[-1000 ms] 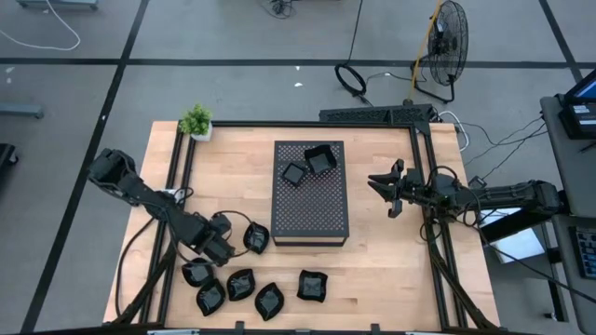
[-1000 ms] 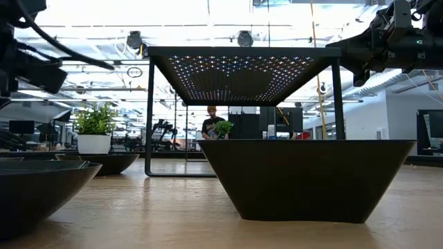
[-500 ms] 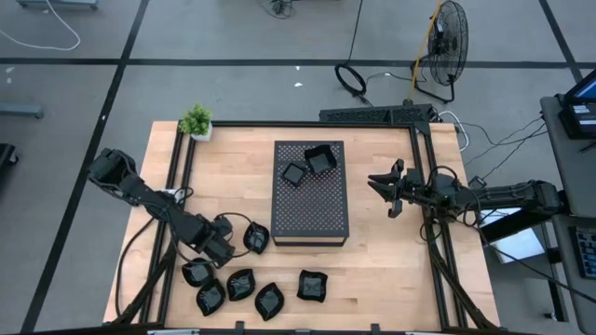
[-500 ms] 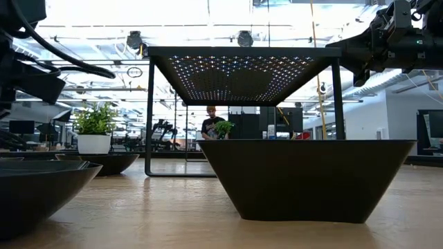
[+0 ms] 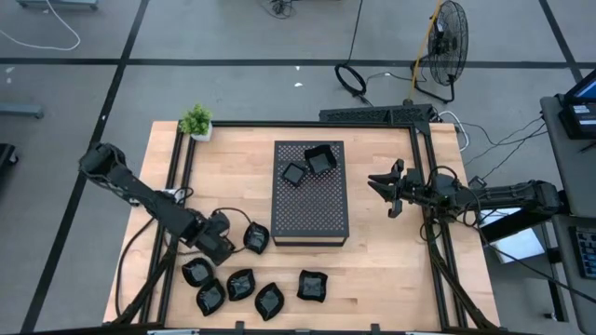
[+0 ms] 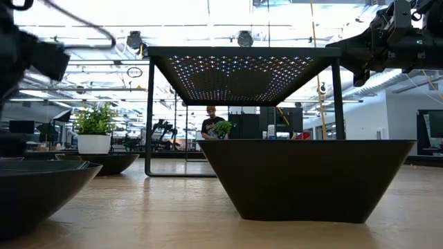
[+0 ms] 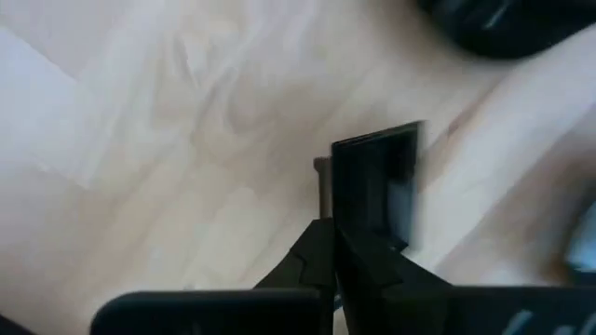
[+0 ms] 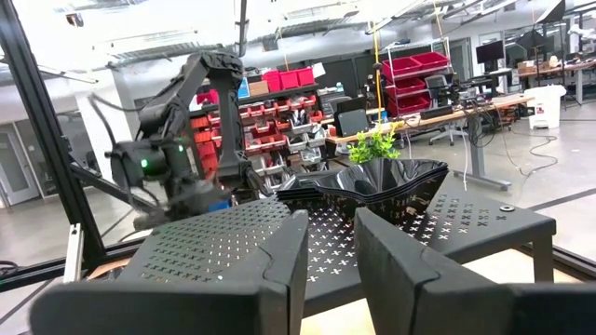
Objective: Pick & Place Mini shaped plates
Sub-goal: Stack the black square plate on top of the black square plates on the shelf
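Left gripper (image 5: 223, 245) is sitting low over the near-left part of the wooden table (image 5: 391, 270), its fingers (image 7: 372, 200) pressed fully together; the left wrist view is showing the thin edge of a black mini plate pinched between them; another rounded black plate (image 5: 256, 238) is lying just beside the fingertips, not gripped. Two mini plates (image 5: 310, 164) are already resting on top of the dark perforated box (image 5: 312, 209) at the table's middle; six more are waiting on the wood, five of them clustered in the near-left group (image 5: 242, 288); by my judgement the job is sitting at an early stage, with most plates left to carry. Left arm is reaching in from the table's left edge, elbow bent, wrist angled down toward the cluster; right gripper (image 5: 389, 189) is hovering beside the box's right side, held above the surface, jaws partly apart and carrying nothing, the arm stretching in level from the right.
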Tool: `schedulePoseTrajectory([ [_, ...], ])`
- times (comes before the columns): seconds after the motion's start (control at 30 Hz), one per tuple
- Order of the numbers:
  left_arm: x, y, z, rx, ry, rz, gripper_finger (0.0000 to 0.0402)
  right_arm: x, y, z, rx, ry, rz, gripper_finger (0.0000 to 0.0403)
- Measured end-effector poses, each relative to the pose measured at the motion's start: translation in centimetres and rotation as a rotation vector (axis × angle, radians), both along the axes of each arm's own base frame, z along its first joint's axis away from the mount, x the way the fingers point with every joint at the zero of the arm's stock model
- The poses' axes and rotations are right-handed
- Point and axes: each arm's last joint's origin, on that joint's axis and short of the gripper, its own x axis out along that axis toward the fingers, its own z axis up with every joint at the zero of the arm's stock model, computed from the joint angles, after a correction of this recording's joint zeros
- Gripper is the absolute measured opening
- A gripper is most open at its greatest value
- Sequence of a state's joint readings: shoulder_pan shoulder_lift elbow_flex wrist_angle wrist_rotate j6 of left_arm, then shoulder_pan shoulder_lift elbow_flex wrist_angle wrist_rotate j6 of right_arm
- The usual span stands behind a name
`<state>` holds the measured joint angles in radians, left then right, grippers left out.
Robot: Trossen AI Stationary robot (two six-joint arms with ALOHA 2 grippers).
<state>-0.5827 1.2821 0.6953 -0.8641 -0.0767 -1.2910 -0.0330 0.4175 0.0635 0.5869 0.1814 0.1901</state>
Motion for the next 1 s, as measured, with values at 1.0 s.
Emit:
schedulePoseTrajectory([
  [1.0,7.4,11.2,15.1,0.330,-1.103,0.208,0.0003,0.0,0.0,0.1,0.000,-0.011,0.000,0.0077],
])
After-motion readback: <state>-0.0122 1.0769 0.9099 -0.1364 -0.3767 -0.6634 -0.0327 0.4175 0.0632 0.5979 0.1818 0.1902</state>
